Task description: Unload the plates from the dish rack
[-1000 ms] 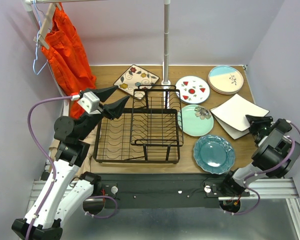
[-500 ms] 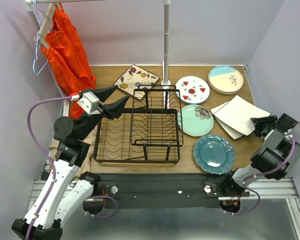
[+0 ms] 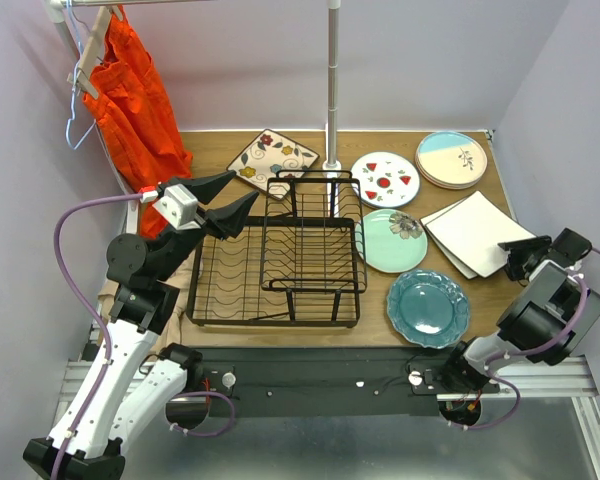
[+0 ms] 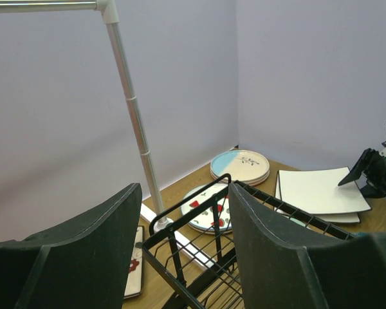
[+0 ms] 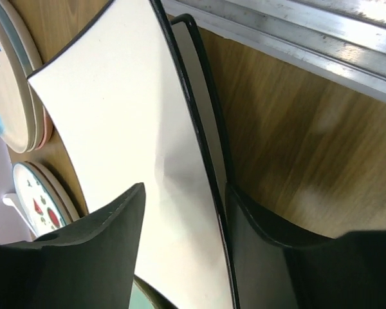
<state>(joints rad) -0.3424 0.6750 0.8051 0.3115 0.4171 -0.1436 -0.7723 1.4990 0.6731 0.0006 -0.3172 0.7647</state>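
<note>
Black wire forms the dish rack (image 3: pixel 275 258), which is sitting left of centre on the table (image 3: pixel 215 150). The plates are lying flat on the wood outside it: the white square plates (image 3: pixel 477 230) in a stack, the teal scalloped plate (image 3: pixel 428 307), the mint floral plate (image 3: pixel 392 240) and the red-fruit plate (image 3: pixel 385 180). At the white stack's right-hand corner the right gripper (image 3: pixel 518 251) is hanging with fingers spread, the top plate's dark rim showing between them. Over the rack's far left corner the left gripper (image 3: pixel 243 190) is hovering, jaws wide apart, holding nothing.
</note>
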